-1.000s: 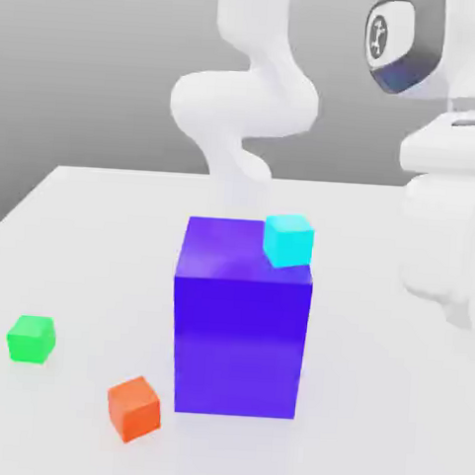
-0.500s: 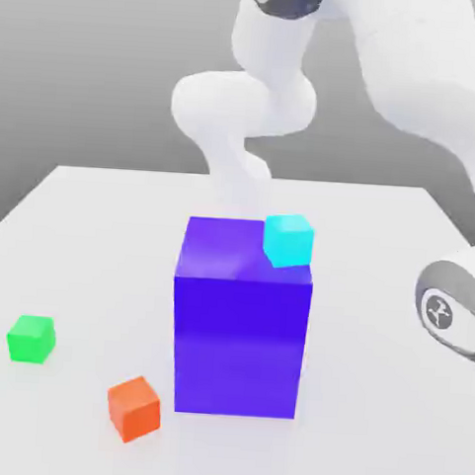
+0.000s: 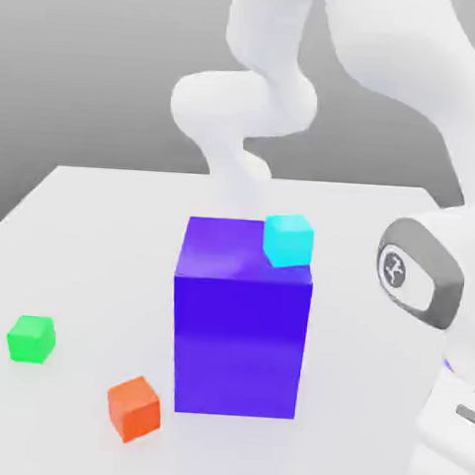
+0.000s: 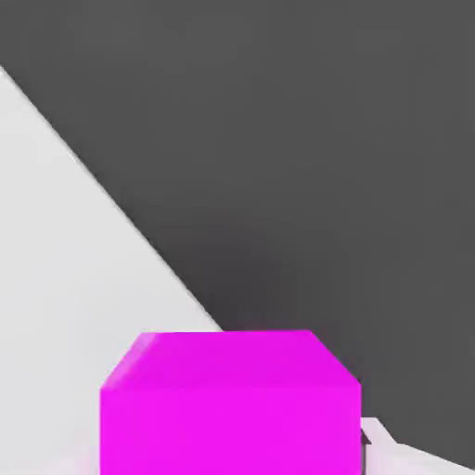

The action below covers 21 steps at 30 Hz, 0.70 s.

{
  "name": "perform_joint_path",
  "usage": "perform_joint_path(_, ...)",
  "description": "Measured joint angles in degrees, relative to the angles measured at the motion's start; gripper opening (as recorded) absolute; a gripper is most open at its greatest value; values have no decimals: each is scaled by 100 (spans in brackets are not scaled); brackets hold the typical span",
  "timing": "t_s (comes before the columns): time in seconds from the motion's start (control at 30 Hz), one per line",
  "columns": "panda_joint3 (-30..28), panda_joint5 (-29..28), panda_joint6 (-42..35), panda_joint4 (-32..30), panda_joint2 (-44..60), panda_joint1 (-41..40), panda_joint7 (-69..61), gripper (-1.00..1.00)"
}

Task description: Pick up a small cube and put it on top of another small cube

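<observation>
A white robot arm (image 3: 423, 174) bends low over the exterior view's right edge of a pale grey bench (image 3: 93, 233), its wrist housing with a dark grey ring (image 3: 417, 277) hanging near the bench's front corner. In the hand view, a small bright magenta cube (image 4: 230, 404) sits very close to the camera, resting on the bench where its light surface meets the dark backdrop. The jaws are clenched, and the magenta cube lies right in front of the hand, gripped between them.

At the middle of the bench stands a tall, glossy blue block (image 3: 241, 321), upright. A small cyan cube (image 3: 288, 240) is perched on the block's top at the side toward the exterior view's right, slightly overhanging the edge. A small bright green cube (image 3: 30, 339) rests on the bench well apart from the blue block, toward the exterior view's left. A small orange cube (image 3: 134, 408) lies on the bench nearer the front, just beside the blue block's lower corner and turned a little off square. Nothing rests on the green cube.
</observation>
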Motion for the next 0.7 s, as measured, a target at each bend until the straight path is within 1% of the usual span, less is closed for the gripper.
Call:
perform_joint_path(0.2,-862,78,210,-1002,-826,-658,483,-100)
perform_joint_path(0.37,-1732,91,425,-2010,-1629,-1329,1038,-100)
perform_joint_path(0.4,-1928,88,470,-2229,-1804,-1545,1168,-100)
perform_joint_path(0.5,-2474,156,604,-2807,-2247,-2732,1494,-100)
perform_joint_path(0.57,-2723,540,812,-3052,-2248,-3630,1448,-100)
perform_joint_path(0.6,-2690,742,934,-3100,-2154,-3747,1358,-100)
perform_joint_path(0.7,-2445,1311,1305,-3123,-1752,-3681,999,-100)
